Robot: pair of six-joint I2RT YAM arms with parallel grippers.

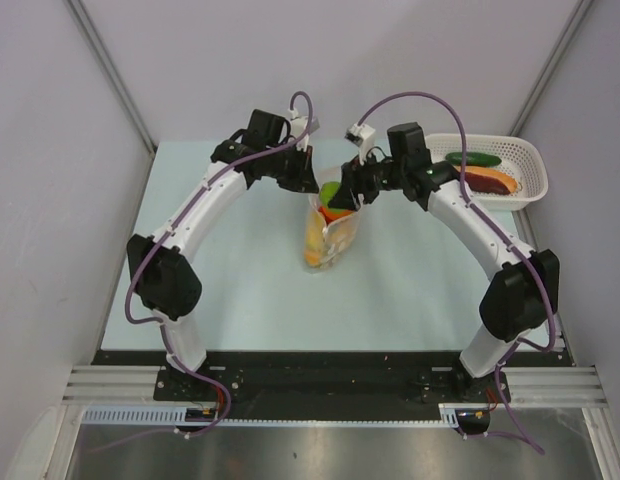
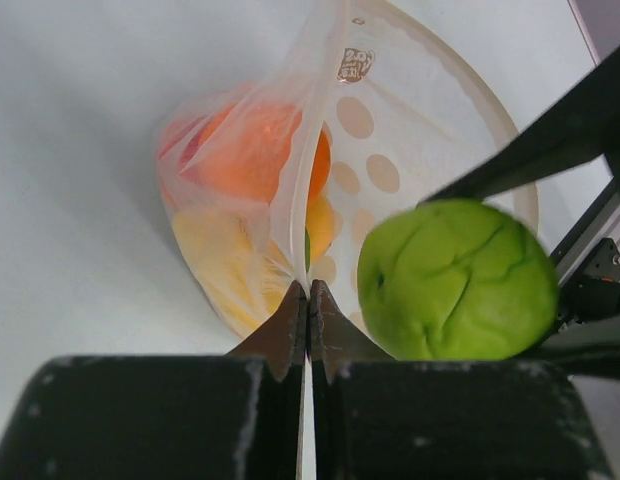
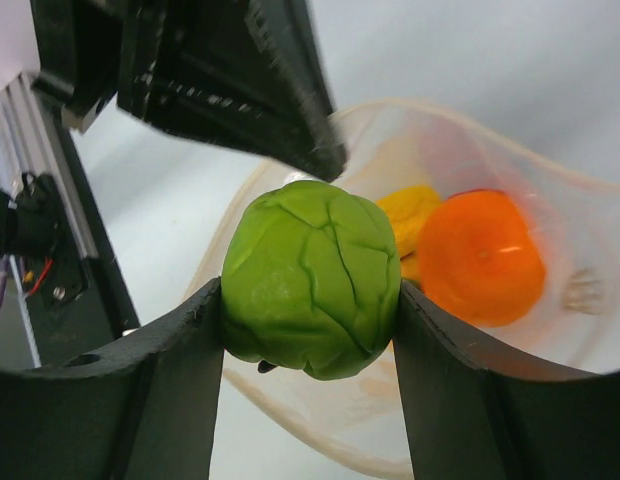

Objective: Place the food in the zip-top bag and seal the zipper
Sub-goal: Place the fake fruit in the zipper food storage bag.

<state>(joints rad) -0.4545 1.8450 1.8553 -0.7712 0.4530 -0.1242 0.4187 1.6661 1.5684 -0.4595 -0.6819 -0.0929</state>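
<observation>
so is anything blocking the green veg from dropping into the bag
Nothing visible does. The right gripper holds the green food over the open zip-top bag, and the left gripper pinches the rim off to one side, clear of the drop. Only other pieces of food lie lower inside.

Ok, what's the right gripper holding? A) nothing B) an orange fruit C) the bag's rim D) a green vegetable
D: the right gripper is clamped on the green vegetable over the open bag, and it is the left gripper that pinches the bag's rim.
</observation>
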